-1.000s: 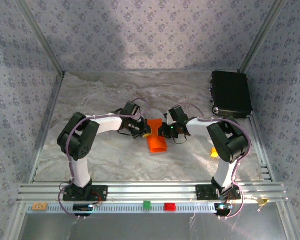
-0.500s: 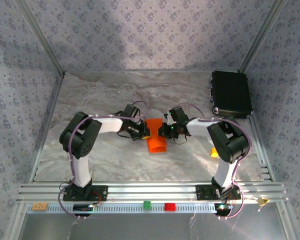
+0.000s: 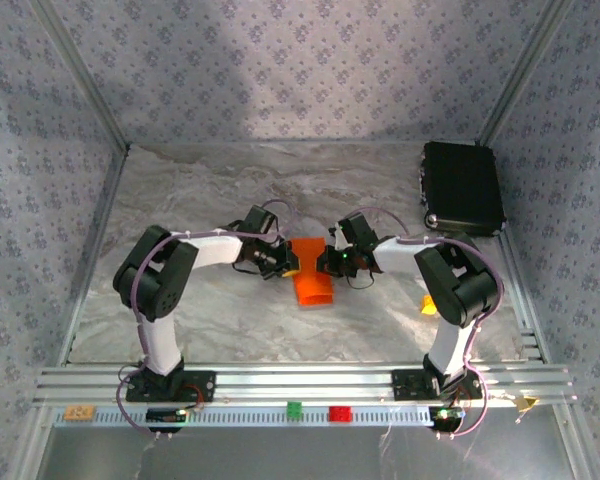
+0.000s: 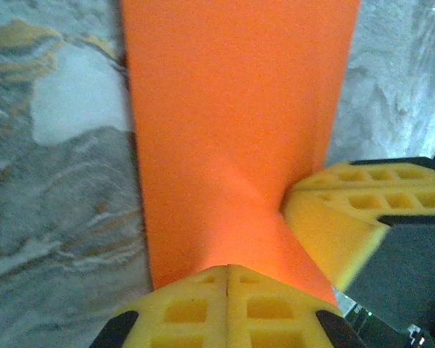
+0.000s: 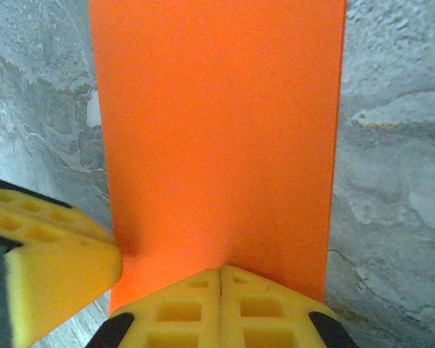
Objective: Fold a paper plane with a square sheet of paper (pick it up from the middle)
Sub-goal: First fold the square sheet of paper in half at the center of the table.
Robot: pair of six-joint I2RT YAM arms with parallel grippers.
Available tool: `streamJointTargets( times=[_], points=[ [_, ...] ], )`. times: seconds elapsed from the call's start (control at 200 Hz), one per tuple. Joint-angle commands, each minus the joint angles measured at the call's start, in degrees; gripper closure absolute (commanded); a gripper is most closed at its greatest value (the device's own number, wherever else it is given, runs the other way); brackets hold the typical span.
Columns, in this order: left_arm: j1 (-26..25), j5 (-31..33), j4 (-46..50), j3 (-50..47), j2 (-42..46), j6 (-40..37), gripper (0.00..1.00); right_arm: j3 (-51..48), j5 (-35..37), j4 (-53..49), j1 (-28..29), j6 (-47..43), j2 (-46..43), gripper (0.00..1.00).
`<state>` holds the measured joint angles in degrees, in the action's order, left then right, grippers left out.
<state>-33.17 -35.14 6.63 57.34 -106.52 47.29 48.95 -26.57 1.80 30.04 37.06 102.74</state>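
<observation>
On the grey marbled tabletop (image 3: pixel 210 200), near its middle, the thin bright orange sheet of paper (image 3: pixel 313 285), doubled into a narrow strip, is pinched near the middle of its length by the left gripper (image 3: pixel 288 262) and the right gripper (image 3: pixel 323 263), both clamped tight on it.

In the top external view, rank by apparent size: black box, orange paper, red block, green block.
Largest: black box
Next: orange paper
Smallest: red block and green block, which look nearly alike, so unranked.
</observation>
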Motion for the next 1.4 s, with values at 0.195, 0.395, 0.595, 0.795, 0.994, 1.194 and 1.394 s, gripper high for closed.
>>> streamJointTargets(
  times=[0.195, 0.395, 0.595, 0.795, 0.994, 1.194, 1.394],
  points=[
    [-2.47, -2.14, 1.0, -0.26, -0.14, 2.31, 1.0, -2.87, 6.04, -8.47, 0.26, 0.56, 2.47, 1.0],
    [-2.49, 0.03, 1.83, -3.47, -1.64, 0.11, 1.0, -2.98, 6.26, -8.45, 0.21, 0.49, 2.47, 1.0],
    [-2.32, 3.28, 3.03, -4.27, -2.72, -3.8, 1.0, -3.25, 7.77, -8.28, 0.26, 0.81, 1.85, 1.0],
    [-2.38, 3.28, 3.11, -3.63, 2.02, -3.0, 0.99, -3.33, 7.81, -8.79, 0.12, 0.55, 1.24, 1.0],
    [-2.58, -1.52, 2.55, -2.32, 4.79, -1.61, 0.95, -3.25, 7.4, -8.56, 0.27, 0.87, 1.59, 1.0],
    [-4.06, -3.84, -0.63, -3.86, 2.47, 0.01, 0.95, -3.33, 7.41, -8.65, 0.33, 0.82, 1.76, 1.0],
    [-4.24, -2.71, -0.42, -6.36, -0.18, -1.86, 0.97, -3.55, 7.58, -8.35, 0.46, 1.0, 1.85, 1.0]
  ],
)
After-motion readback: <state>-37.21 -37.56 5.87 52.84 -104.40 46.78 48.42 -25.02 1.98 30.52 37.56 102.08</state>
